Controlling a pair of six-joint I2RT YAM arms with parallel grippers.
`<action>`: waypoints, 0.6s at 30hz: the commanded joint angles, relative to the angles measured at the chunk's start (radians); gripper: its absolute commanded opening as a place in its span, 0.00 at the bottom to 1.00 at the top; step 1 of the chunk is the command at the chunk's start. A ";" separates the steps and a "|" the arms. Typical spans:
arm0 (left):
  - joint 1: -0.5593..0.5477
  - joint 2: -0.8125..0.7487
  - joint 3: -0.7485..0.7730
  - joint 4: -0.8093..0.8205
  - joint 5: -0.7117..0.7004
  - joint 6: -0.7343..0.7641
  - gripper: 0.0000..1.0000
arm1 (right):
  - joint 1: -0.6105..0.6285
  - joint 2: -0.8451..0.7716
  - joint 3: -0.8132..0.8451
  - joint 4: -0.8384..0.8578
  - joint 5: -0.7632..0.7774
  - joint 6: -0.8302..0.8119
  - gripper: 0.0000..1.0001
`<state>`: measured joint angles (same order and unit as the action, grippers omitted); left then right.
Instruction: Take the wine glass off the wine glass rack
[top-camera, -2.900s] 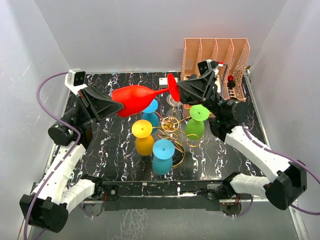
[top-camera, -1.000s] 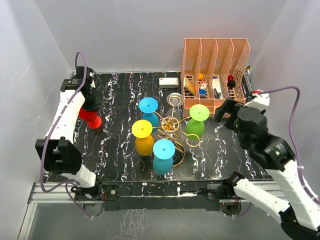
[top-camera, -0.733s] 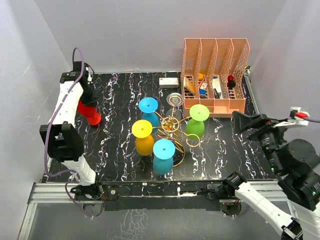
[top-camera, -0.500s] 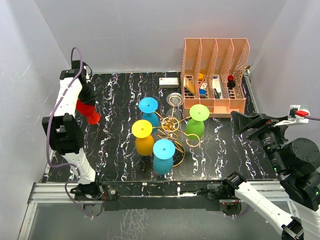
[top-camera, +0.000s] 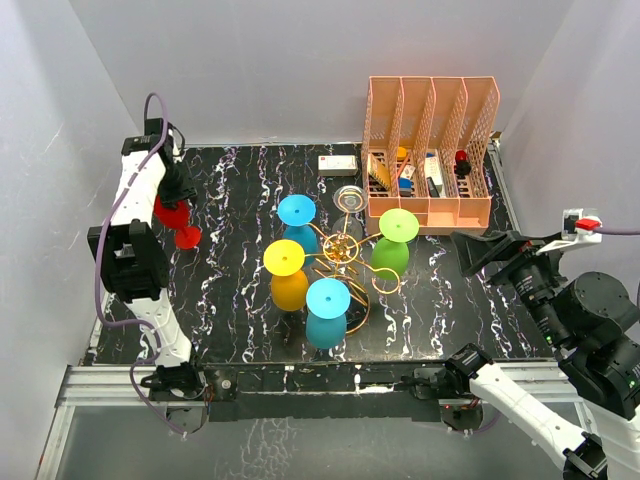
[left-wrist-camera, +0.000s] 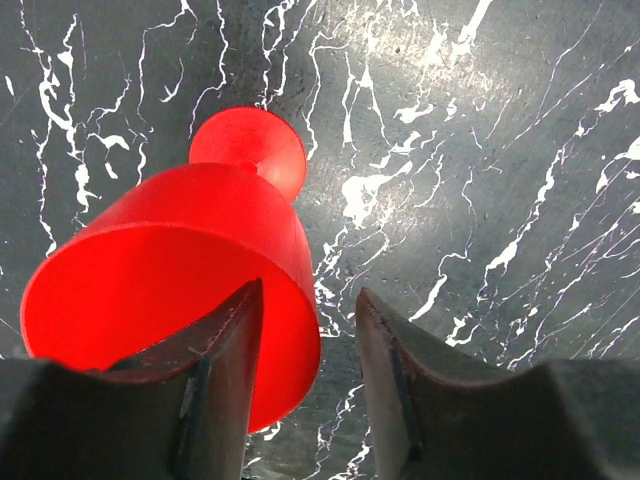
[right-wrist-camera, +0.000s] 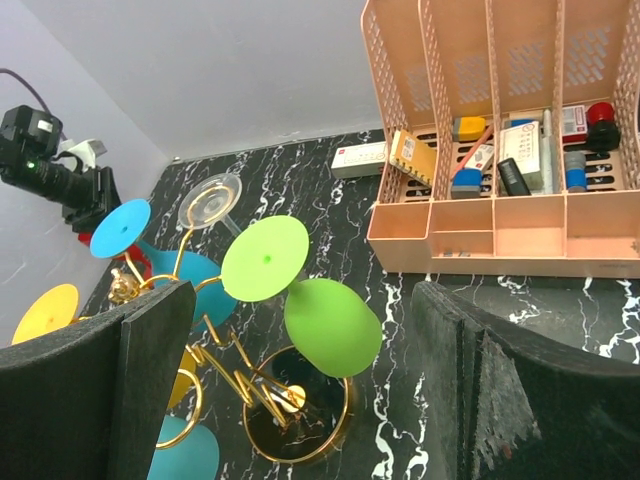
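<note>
release step. left gripper (left-wrist-camera: 305, 300) is straddling the rim of the red wine glass (left-wrist-camera: 180, 250), jaws loosened, gap showing at the right finger. glass is sitting foot-down on the table (left-wrist-camera: 480, 200) beyond the jaws, well apart from the wine glass rack (top-camera: 345, 250). right gripper (right-wrist-camera: 305, 330) is hanging wide apart, gripping nothing. next move is probably calling for backing straight off the rim without tipping it.

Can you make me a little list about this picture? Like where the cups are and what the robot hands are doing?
red glass: left side of the table, away from the rack
left gripper: open, the red glass's rim in its gap
right gripper: open, holding nothing
wine glass rack: gold, mid-table
on the rack: blue glass, yellow glass, teal glass, green glass, clear glass
orange organizer: back right
</note>
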<state>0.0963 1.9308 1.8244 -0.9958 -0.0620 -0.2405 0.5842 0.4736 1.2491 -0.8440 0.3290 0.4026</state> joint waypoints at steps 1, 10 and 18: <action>0.005 -0.058 0.064 -0.040 -0.018 0.015 0.43 | -0.001 0.033 0.006 0.024 -0.045 0.024 0.98; 0.005 -0.389 0.000 0.096 0.223 -0.016 0.53 | 0.000 0.050 -0.025 0.020 -0.097 0.040 0.98; -0.001 -0.852 -0.461 0.428 0.640 -0.144 0.61 | 0.000 0.044 -0.052 -0.009 -0.154 0.155 0.98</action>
<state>0.0975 1.1805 1.4822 -0.7074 0.3367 -0.3122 0.5842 0.5240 1.1904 -0.8730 0.2119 0.4824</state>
